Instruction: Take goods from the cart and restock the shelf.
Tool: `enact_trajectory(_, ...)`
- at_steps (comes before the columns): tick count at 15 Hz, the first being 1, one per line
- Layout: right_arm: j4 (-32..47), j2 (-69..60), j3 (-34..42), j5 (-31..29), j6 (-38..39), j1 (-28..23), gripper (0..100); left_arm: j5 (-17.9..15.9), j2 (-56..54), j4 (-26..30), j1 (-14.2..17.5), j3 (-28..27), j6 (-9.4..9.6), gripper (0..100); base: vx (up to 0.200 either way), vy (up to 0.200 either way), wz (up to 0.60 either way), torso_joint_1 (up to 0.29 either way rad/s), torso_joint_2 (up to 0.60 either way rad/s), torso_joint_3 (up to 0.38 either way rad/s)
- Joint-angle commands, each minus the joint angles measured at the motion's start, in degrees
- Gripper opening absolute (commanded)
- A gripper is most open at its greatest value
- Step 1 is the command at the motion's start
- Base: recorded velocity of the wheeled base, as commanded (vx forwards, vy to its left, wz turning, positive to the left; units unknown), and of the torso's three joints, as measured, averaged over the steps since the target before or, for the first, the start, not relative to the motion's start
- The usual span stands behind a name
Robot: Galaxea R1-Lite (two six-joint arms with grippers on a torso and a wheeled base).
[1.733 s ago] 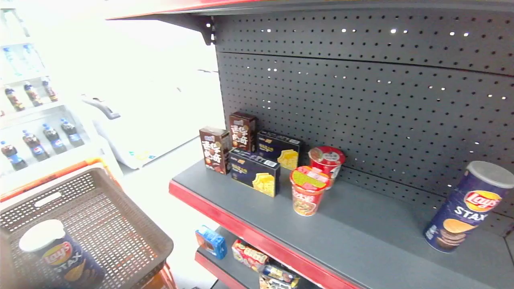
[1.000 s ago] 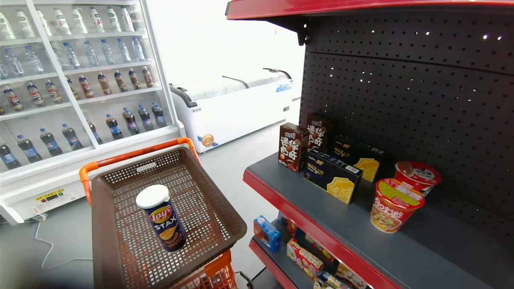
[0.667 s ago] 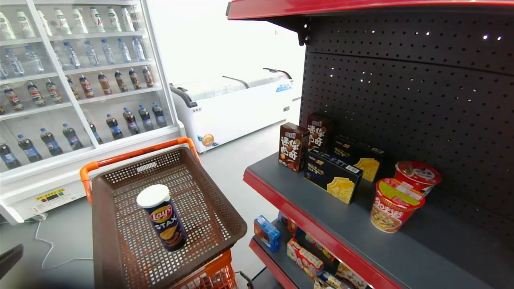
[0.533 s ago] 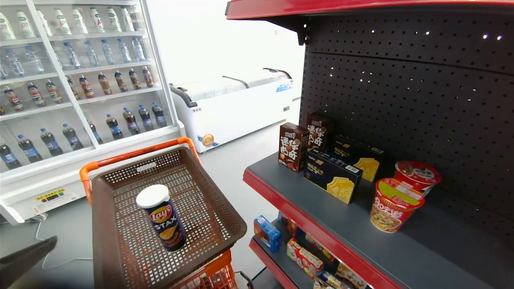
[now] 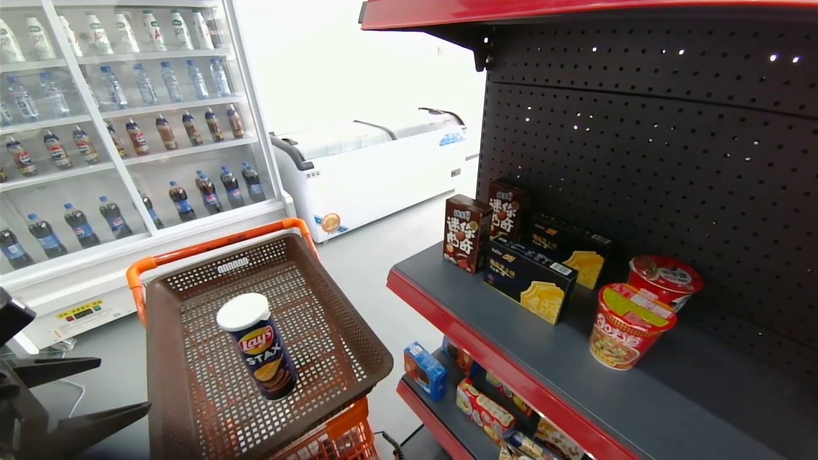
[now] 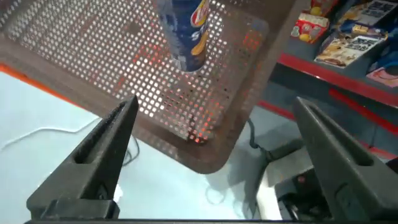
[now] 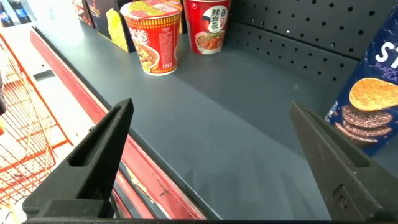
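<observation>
"A shop aisle, with a glass-door drinks fridge (image 5: 115, 128) at ten o'clock and a white chest freezer (image 5: 377, 172) at twelve. Where is the tube?"

"The dark blue cardboard crisp tube with a white lid (image 5: 257, 347) stands upright near the middle of the brown perforated plastic cart basket (image 5: 192, 306)."

"And the left gripper (image 5: 121, 383)?"

"It is at eight o'clock from the tube, just outside the basket's rim, with its fingers spread wide and empty."

"The right gripper (image 7: 211, 109)?"

"Also splayed and empty, above the dark grey metal shelf with a red edge (image 7: 249, 143), near a second blue crisp tube (image 7: 373, 93) and red noodle cups (image 7: 152, 34)."
</observation>
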Motion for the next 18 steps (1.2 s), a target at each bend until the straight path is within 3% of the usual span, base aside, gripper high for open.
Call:
enact_trajectory(1,0.0,0.0,0.0,0.01,0.02,0.0,100,-0.09,5.19,-1.72,1.19,2.74,0.0,100,0.0,0.0,0.0,0.0,0.0,0.0)
enact_trajectory(4,0.0,0.0,0.0,0.01,0.02,-0.09,100,-0.09,13.01,-15.25,0.93,7.05,0.0,100,0.0,0.0,0.0,0.0,0.0,0.0)
enact_trajectory(6,0.0,0.0,0.0,0.01,0.02,0.0,100,-0.09,17.4,-19.91,0.05,6.88,0.0,100,0.0,0.0,0.0,0.0,0.0,0.0)
enact_trajectory(8,0.0,0.0,0.0,0.01,0.02,0.0,100,-0.18,22.94,-26.85,-2.15,6.88,-0.44,100,0.0,0.0,0.0,0.0,0.0,0.0)
enact_trajectory(10,0.0,0.0,0.0,0.01,0.02,0.0,100,-0.27,26.1,-29.84,-3.99,6.61,-0.61,100,0.0,0.0,0.0,0.0,0.0,0.0)
enact_trajectory(11,0.0,0.0,0.0,0.01,0.02,0.0,100,-0.97,30.59,-34.94,-6.28,6.26,-0.88,100,0.0,0.0,0.0,0.0,0.0,0.0)
enact_trajectory(15,0.0,0.0,0.0,0.01,0.02,0.0,100,-1.76,37.53,-40.65,-10.41,2.66,-2.63,100,0.0,0.0,0.0,0.0,0.0,0.0)
enact_trajectory(17,0.0,0.0,0.0,0.01,0.02,0.0,100,-1.76,38.32,-41.44,-10.85,2.04,-2.63,100,0.0,0.0,0.0,0.0,0.0,0.0)
enact_trajectory(18,0.0,0.0,0.0,0.01,0.02,0.0,100,-1.76,42.19,-43.82,-13.04,-1.03,-2.63,100,0.0,0.0,0.0,0.0,0.0,0.0)
